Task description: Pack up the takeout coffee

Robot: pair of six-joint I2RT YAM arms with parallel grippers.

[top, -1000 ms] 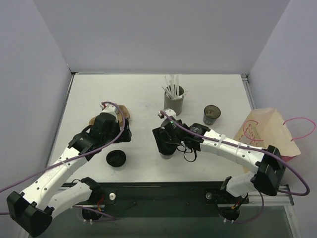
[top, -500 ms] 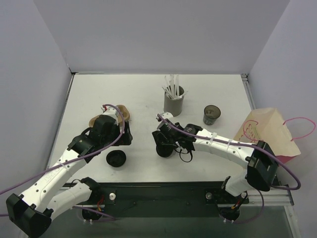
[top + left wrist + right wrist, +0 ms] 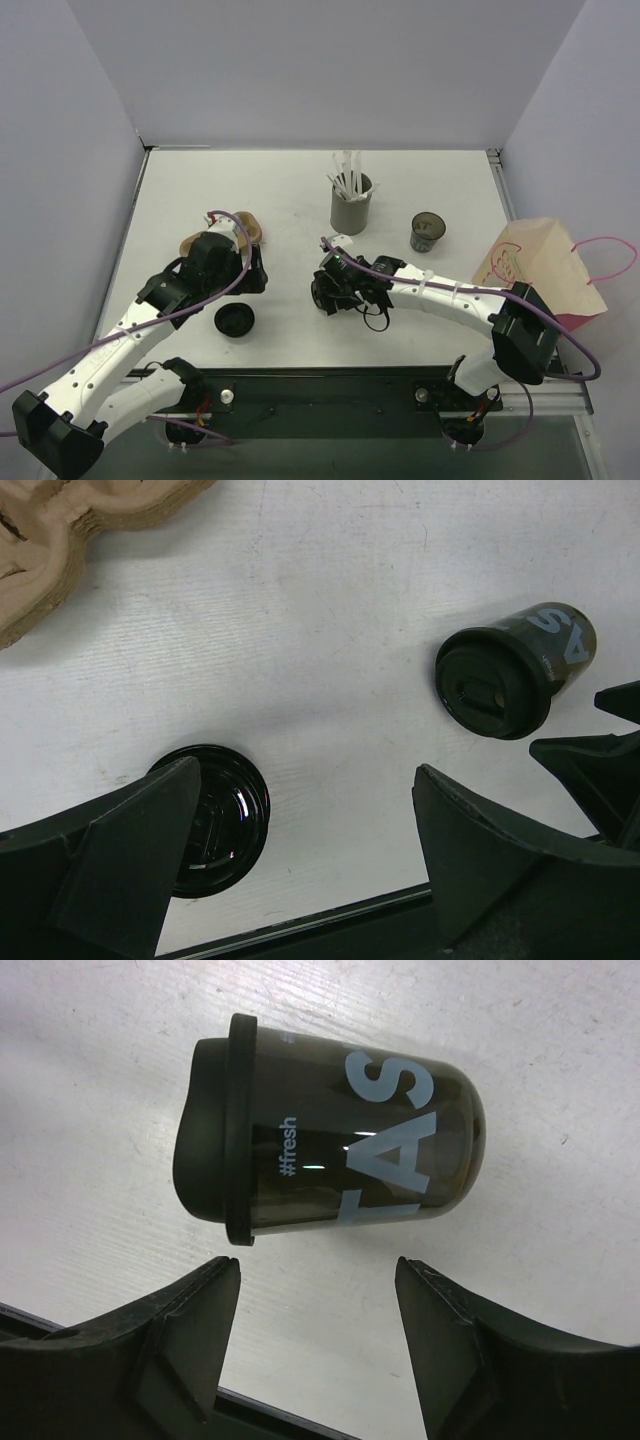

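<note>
Takeout coffee cup [image 3: 330, 1140], centre frame, just ahead of right gripper's [image 3: 315, 1270] open, empty fingers, which should straddle its body squarely before closing; left gripper [image 3: 307, 772] wide open

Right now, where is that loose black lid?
In the top view, the flat round black plastic lid lies on the near left of the white table, between the brown cardboard cup tray and the table's near edge.

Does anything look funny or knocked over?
Yes. The dark plastic cup with the black lid lies on its side on the white table, just ahead of the right hand, instead of standing up. Nothing looks spilled.
</note>
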